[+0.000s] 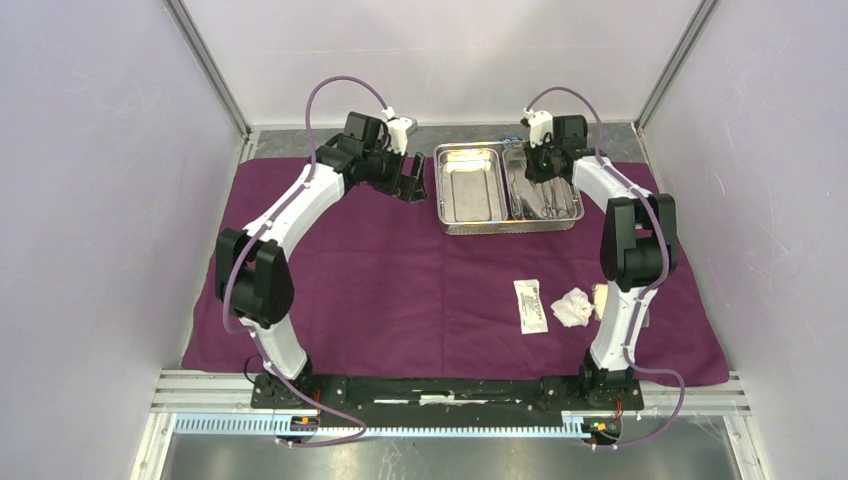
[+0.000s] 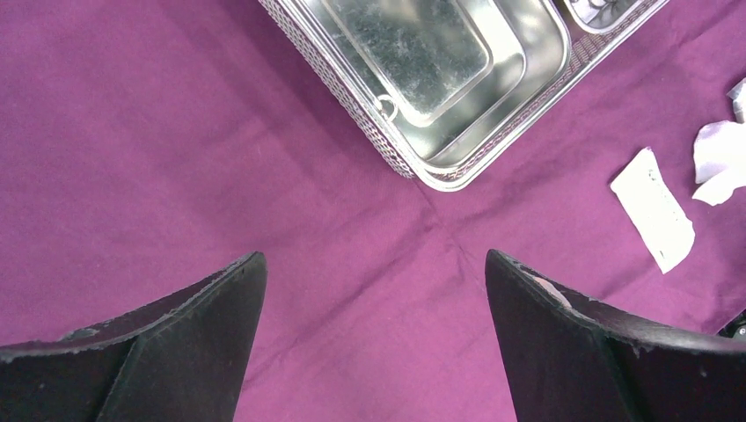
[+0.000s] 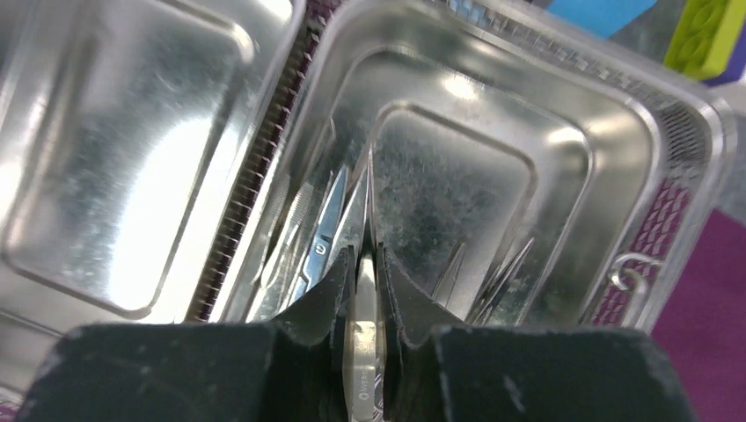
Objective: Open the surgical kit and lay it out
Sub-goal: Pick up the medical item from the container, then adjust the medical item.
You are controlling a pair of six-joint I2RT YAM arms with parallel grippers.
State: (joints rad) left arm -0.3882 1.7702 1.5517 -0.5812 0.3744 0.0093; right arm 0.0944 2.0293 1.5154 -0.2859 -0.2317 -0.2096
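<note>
1. Two black-and-white arms rise from the near edge of the bench [image 1: 460,135]. A large plum-purple cloth [image 1: 400,290] is spread flat over most of it.
2. Towards the near right corner, a white flat rectangular packet [image 1: 531,305] lies on the cloth. A crumpled white gauze pad [image 1: 573,307] sits just beside it on the right, close to the right arm's base.
3. Farther in, left of centre, the left gripper [image 1: 412,182] hangs over bare cloth. Its two black fingers [image 2: 202,343] are spread wide with nothing between them. It is just left of the tray and apart from it.
4. At the middle of the far edge sits the shiny two-compartment steel tray [image 1: 510,228], resting on the cloth with its long side along that edge.
5. The right gripper [image 3: 365,264] reaches down into the tray's right compartment. Its fingers are pinched together on a slim steel instrument [image 3: 362,352] that points away along the compartment floor. Whether it is lifted off the floor cannot be told.
6. Several other slim steel instruments [image 3: 308,237] lie in the same compartment, against its left wall.
7. Beyond the tray's far rim, a small blue block [image 3: 598,10] and a yellow-green block [image 3: 708,35] show at the far edge.
</note>
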